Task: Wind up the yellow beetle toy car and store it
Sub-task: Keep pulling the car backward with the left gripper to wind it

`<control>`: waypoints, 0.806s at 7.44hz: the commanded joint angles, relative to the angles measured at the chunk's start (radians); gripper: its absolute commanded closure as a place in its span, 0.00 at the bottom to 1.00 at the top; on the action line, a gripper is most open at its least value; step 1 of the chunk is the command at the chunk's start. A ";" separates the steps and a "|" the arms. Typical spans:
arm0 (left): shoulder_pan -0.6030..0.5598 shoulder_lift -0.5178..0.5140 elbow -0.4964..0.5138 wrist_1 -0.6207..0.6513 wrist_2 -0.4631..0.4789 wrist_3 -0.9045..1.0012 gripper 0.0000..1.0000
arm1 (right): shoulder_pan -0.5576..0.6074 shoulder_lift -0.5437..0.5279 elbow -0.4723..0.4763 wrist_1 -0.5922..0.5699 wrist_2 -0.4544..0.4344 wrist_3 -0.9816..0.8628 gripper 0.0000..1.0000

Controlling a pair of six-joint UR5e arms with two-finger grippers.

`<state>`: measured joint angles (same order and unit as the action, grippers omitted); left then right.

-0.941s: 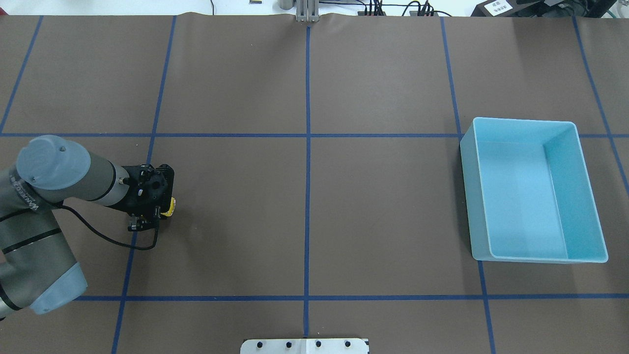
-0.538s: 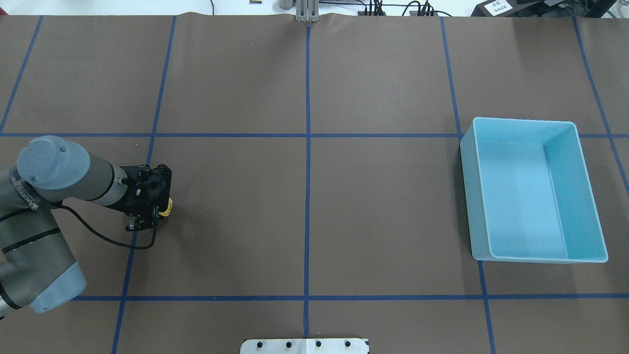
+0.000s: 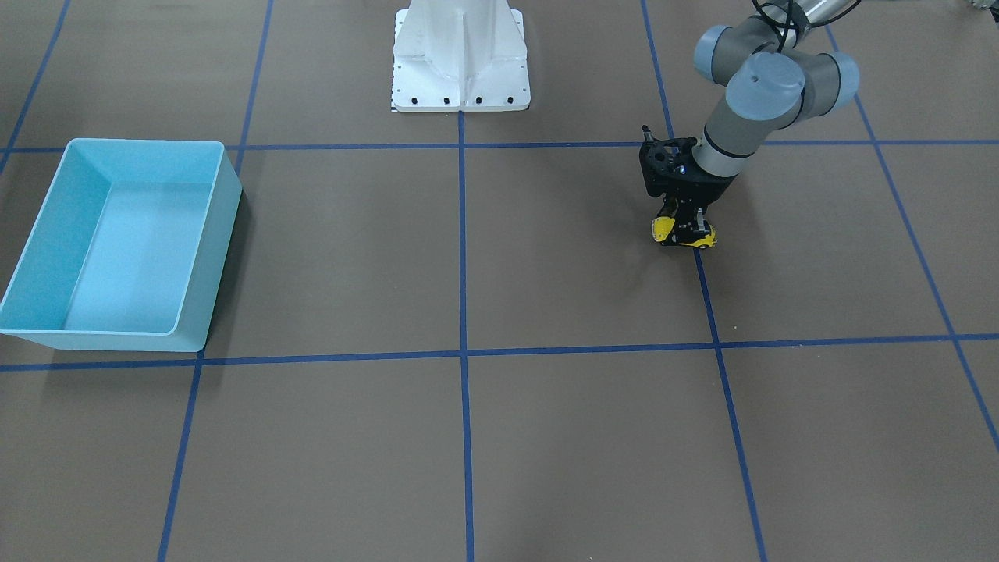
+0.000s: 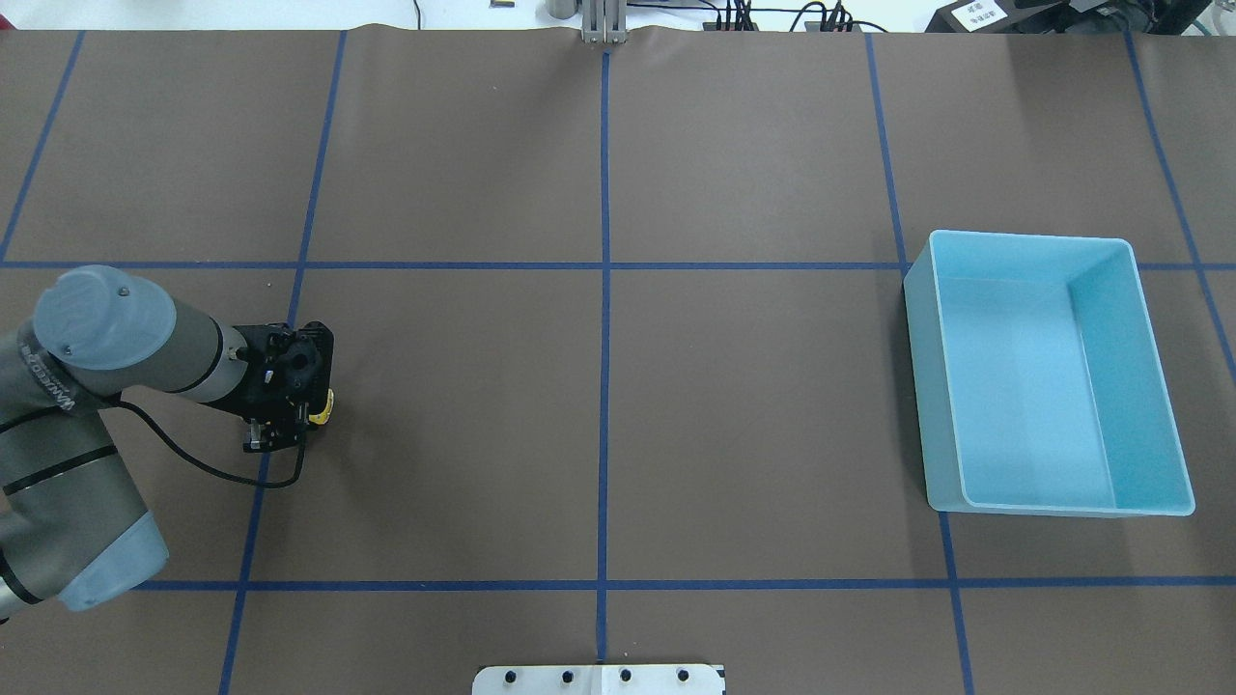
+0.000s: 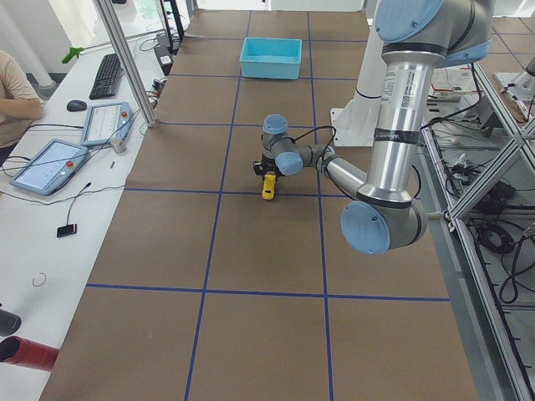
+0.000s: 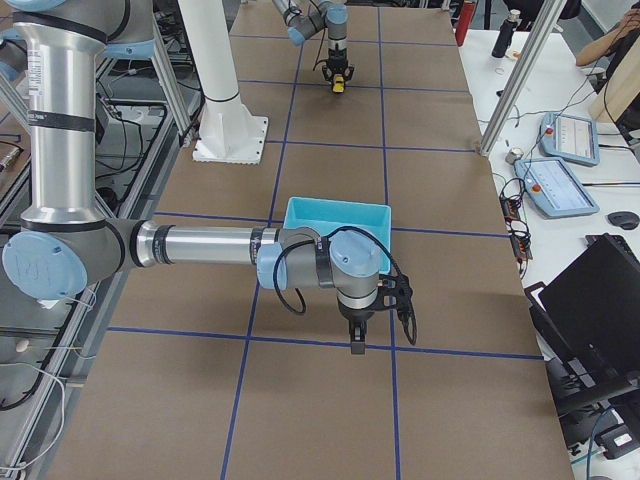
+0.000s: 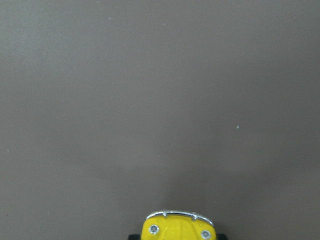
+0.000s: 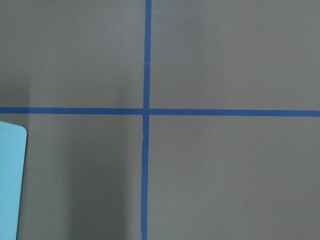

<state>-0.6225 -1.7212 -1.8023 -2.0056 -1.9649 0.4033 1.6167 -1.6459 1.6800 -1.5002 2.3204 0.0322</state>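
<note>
Yellow beetle toy car half under left hand

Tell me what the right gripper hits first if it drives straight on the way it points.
The right gripper points straight down, so it would likely meet the brown table cover first, near a blue tape crossing, clear of the blue bin.

Tiny change only: the left gripper slides a touch further left in the overhead view and drags the yellow beetle toy car along with it. Less yellow pokes out from under the black gripper body now than a second ago.
</note>
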 commanded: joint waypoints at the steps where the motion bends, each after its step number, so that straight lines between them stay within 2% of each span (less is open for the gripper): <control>1: 0.000 0.000 0.004 -0.001 0.000 0.002 0.97 | 0.000 0.000 0.001 0.000 0.001 0.000 0.00; 6: -0.010 0.008 0.021 -0.038 -0.005 0.005 0.97 | 0.000 -0.002 0.001 0.000 0.001 0.000 0.00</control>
<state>-0.6297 -1.7148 -1.7849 -2.0321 -1.9681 0.4079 1.6168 -1.6470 1.6805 -1.5002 2.3209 0.0322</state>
